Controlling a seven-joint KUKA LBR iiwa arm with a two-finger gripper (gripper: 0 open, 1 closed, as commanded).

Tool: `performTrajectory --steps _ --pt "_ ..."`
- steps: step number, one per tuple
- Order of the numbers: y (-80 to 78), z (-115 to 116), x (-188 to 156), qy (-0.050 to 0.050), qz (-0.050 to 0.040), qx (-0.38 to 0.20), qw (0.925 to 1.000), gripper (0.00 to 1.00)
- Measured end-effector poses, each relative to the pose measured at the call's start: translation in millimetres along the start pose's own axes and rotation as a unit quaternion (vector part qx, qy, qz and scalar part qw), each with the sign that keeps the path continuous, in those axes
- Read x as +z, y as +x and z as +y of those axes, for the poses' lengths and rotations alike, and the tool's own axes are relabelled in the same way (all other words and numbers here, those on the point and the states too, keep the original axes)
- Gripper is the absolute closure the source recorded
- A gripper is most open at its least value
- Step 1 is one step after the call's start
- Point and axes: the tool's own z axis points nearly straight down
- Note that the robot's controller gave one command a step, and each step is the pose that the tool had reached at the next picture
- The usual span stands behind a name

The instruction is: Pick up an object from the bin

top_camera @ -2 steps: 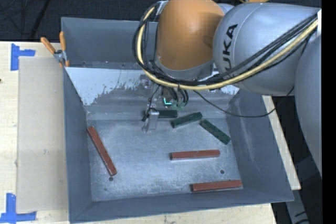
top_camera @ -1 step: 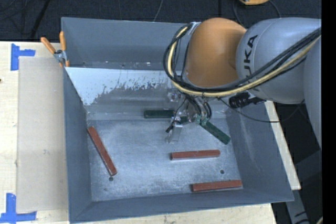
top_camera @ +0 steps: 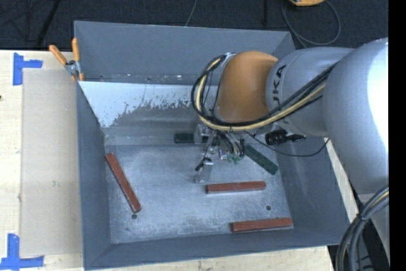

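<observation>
My gripper (top_camera: 204, 165) hangs low over the middle of the bin floor, under the arm's orange cover. A reddish-brown flat stick (top_camera: 235, 187) lies just in front of it and to its right, apart from it. A dark green stick (top_camera: 263, 160) lies slanted to the gripper's right, its upper end hidden under the wrist. A small dark green piece (top_camera: 184, 137) shows to the gripper's left near the back wall. I see nothing held in the gripper.
Another reddish-brown stick (top_camera: 123, 182) lies slanted along the left wall. A third one (top_camera: 261, 225) rests near the front right corner. The arm covers the bin's right back part.
</observation>
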Motion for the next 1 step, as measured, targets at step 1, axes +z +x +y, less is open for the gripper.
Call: performTrajectory --steps 1 --pt "4.0 -79.4 -55.9 0.003 0.0012 -0.001 1.0000 0.00"
